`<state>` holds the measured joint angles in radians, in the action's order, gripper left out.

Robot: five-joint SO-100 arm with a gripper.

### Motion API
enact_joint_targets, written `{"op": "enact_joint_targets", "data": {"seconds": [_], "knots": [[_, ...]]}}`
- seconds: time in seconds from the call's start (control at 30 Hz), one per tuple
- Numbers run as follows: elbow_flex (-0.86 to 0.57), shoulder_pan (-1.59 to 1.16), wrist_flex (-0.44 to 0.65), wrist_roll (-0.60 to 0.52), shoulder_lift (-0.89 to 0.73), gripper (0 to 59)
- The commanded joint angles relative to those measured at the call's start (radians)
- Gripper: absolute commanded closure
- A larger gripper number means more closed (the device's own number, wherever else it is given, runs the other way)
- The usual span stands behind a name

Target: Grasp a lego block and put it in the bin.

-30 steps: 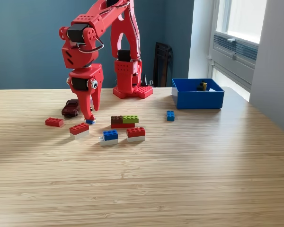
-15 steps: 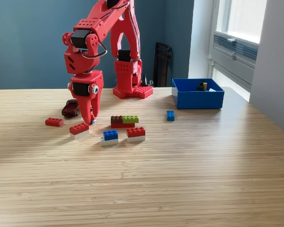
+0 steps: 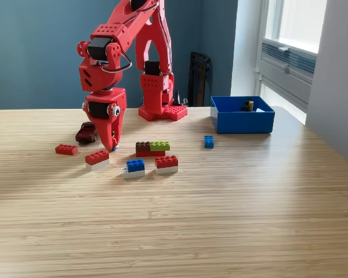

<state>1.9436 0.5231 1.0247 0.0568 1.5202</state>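
**Red arm poised over scattered bricks**

Pale striped wooden table [image 3: 232, 220] fills the exterior view, with a teal wall and a bright window behind. Largest on it is the red plastic robot arm [image 3: 142, 52], its base at the far edge. To the exterior view's right sits the open-topped blue plastic bin [image 3: 242, 120], small dark and yellow pieces inside. The red gripper [image 3: 112, 147] points down just above the table, jaws nearly together; a tiny blue piece seems pinched at the tip, though I cannot tell for sure. Nearby lie a brown-green-red stacked block [image 3: 151, 149], a red-and-white block [image 3: 97, 159], a blue-and-white block [image 3: 133, 168], and a small blue cube [image 3: 209, 141].
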Motion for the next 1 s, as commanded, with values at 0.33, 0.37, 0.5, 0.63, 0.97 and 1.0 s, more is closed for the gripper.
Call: {"op": "enact_joint_targets", "data": {"seconds": [0.33, 0.37, 0.5, 0.63, 0.97, 1.0], "knots": [[-0.506, -0.089, 0.440, -0.097, 0.048, 58.6], [-0.540, -0.107, 0.474, -0.107, 0.048, 58.6], [-0.612, -0.215, 0.568, -0.161, 0.049, 58.6], [-0.584, -0.359, 0.591, -0.236, 0.049, 58.6], [-0.480, -0.799, 0.603, -0.482, 0.049, 58.6], [-0.474, -0.851, 0.604, -0.506, 0.049, 58.6]]}}
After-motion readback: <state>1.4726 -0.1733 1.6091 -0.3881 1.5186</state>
